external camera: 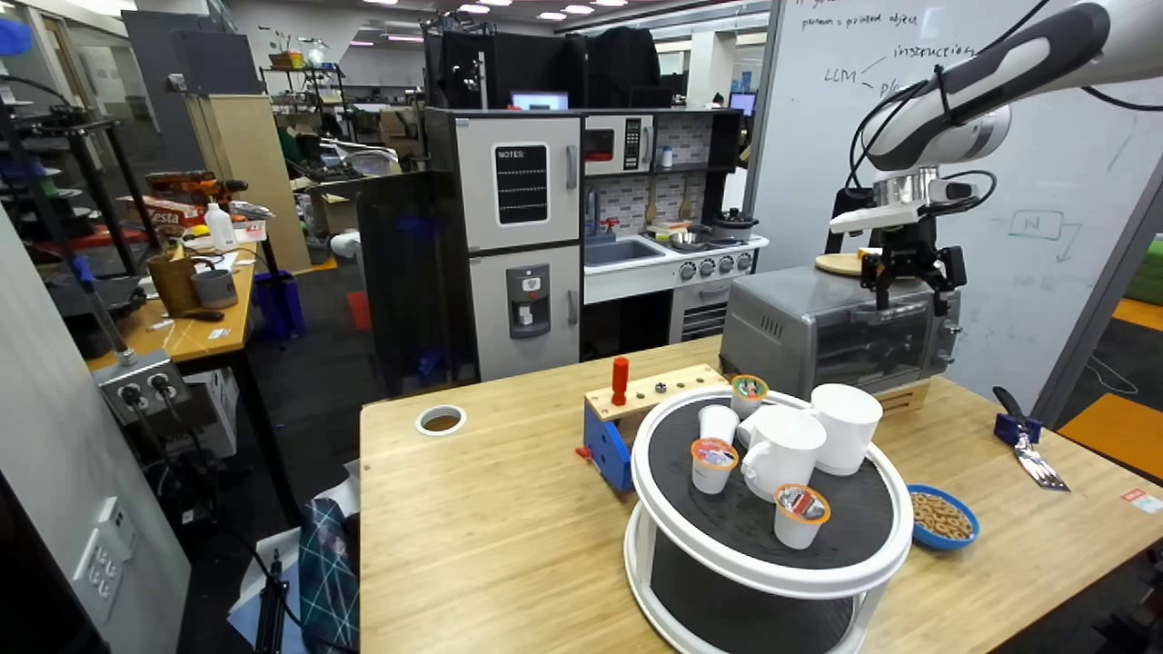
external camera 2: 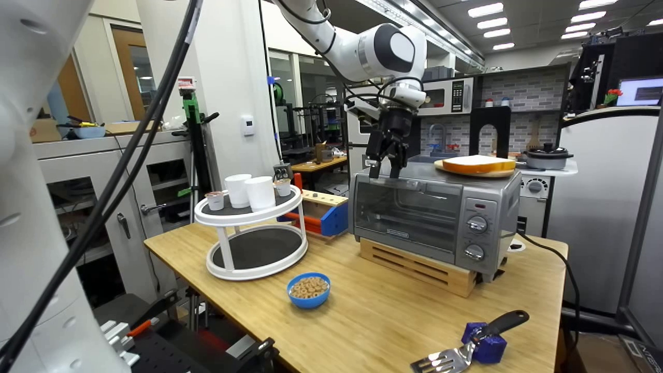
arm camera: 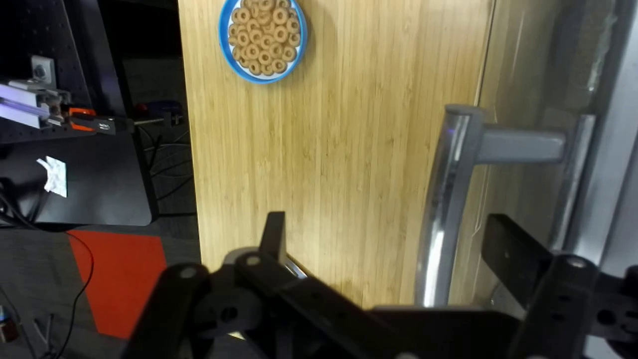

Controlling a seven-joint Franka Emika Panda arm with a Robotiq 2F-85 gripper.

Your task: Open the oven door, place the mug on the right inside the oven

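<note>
The grey oven has its dark glass oven door closed upright. My gripper points down at the door's top edge, jaws wide apart with nothing gripped. In the wrist view the door's silver handle shows between the spread fingertips, nearer the finger on the oven side. Whether the tips reach down past the handle I cannot tell. The mug on the right is plain white and upright on the upper tier of a round stand, beside another white mug.
The two-tier stand also carries several small cups. A blue cereal bowl sits between it and the table's front. Bread on a board tops the oven. A spatula leans on a purple block; a toy workbench stands behind.
</note>
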